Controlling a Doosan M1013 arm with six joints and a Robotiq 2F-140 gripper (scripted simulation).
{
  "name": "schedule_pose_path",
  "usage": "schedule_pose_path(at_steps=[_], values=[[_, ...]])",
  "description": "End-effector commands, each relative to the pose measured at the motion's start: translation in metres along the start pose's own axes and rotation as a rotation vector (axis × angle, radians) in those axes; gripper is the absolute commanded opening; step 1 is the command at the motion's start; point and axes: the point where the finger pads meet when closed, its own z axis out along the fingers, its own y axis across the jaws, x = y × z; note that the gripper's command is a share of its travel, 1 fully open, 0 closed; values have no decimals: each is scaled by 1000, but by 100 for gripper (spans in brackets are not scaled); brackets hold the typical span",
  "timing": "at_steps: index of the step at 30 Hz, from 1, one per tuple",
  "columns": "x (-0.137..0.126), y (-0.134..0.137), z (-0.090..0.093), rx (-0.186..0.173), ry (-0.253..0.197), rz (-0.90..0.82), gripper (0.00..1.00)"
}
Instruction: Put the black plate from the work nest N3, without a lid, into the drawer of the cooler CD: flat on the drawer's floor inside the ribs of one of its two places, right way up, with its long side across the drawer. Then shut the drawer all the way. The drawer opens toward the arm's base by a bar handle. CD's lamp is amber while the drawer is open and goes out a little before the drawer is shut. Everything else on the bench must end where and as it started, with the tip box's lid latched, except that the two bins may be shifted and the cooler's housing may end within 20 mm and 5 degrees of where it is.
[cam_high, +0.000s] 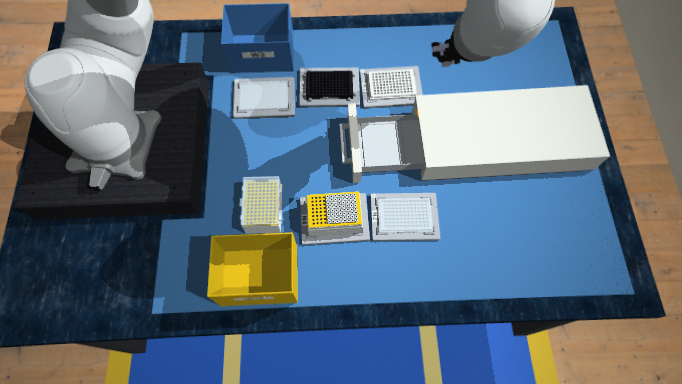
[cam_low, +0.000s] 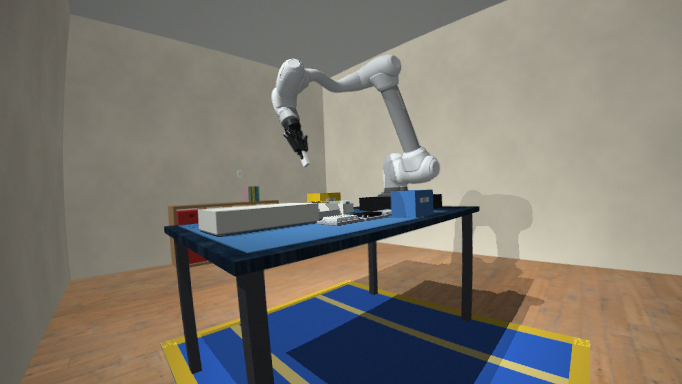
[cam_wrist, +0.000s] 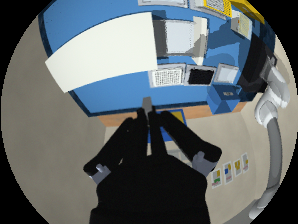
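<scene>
The claw (cam_low: 303, 159) hangs pressed together, empty. The black plate (cam_high: 328, 84) lies well below it, toward the base, long side along the bench.

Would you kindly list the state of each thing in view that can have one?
Gripper: shut, holding nothing, high above the bench.
Cooler drawer: open, a white plate lying in it.
Black plate: in its nest, no lid.
Blue bin: nothing visible inside.
Yellow bin: nothing visible inside.
Yellow tip rack: partly filled.
</scene>
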Motion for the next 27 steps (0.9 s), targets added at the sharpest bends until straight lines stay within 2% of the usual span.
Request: schedule_pose_path(at_steps=[1,6,9,12,19,24,27], values=[[0,16,-2,-5,25,-72,0],[1,41,-4,-23,70,-204,0],[1,46,-4,-24,72,-211,0],[2,61,-5,-40,103,-305,0],[4,94,-8,-61,137,-414,0],[7,119,-9,-91,176,-548,0],[7,124,-10,-98,185,-579,0]])
